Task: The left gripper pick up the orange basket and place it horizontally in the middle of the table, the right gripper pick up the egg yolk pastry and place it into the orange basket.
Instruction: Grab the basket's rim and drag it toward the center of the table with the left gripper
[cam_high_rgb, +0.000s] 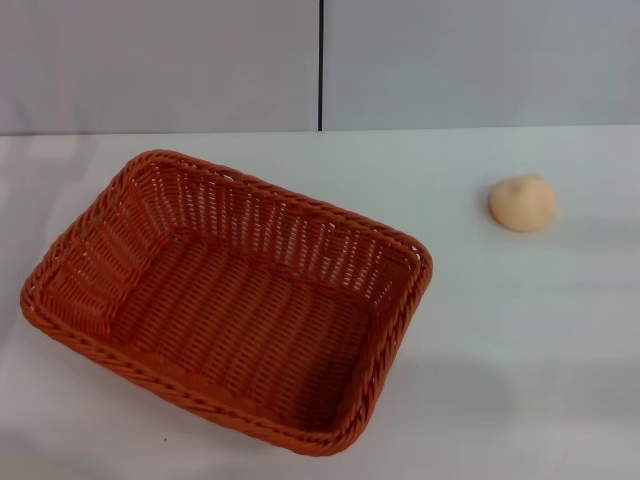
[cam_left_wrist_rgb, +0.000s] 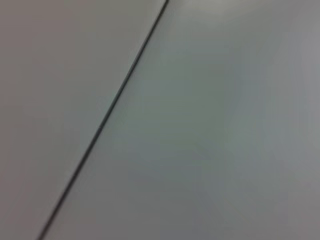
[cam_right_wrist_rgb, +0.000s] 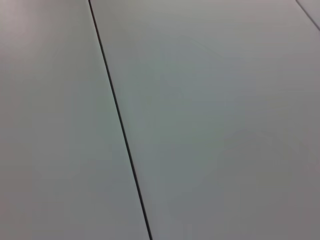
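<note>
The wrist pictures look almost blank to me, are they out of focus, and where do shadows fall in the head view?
Left wrist view: soft and blurred, only a pale grey surface with one dark seam. Right wrist view: sharper, the same kind of seam. Head view: the orange basket casts a faint shadow on the table toward its right; the egg yolk pastry looks slightly soft.

One orange basket (cam_high_rgb: 225, 300), one egg yolk pastry (cam_high_rgb: 522, 203), and one table (cam_high_rgb: 520, 340); two wall panels (cam_high_rgb: 160, 60).
</note>
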